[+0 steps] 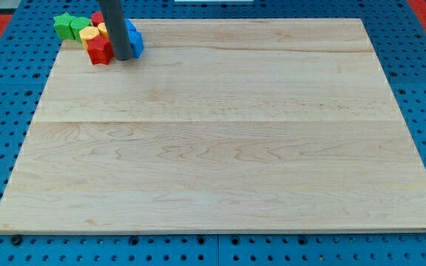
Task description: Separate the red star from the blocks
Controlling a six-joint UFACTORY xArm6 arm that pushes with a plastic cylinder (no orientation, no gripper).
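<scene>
The blue pegboard (420,111) is lying under everything, showing as a border on the view's left, right and bottom, with a strip of red at the top corners. On it the wooden board (220,140) is taking up nearly the whole view, pale and plank-grained, with all the blocks crowding its top left corner. The rod (115,26) is coming down from the view's top edge, dark grey and straight, standing in front of the cluster and hiding part of it. It is a bare rod with nothing to open or close, and it is grasping nothing. My tip (122,58) is sitting at the cluster's lower right side, just beside the red star (99,50) on that block's right and in front of the blue block (134,38); whether it is touching either one I cannot tell. The blue block is poking out to the rod's right, its shape mostly hidden. The red star is lying at the bottom of the cluster, nearest the view's bottom, pressing against the yellow block (89,34) just above it. A green star (64,26) is sitting at the far left of the group, touching a second green block (78,26) on its right. Behind the yellow block a sliver of another red block (97,17) is showing, and a bit of orange-yellow (103,30) is peeking out by the rod's left edge, too hidden to tell its shape.
</scene>
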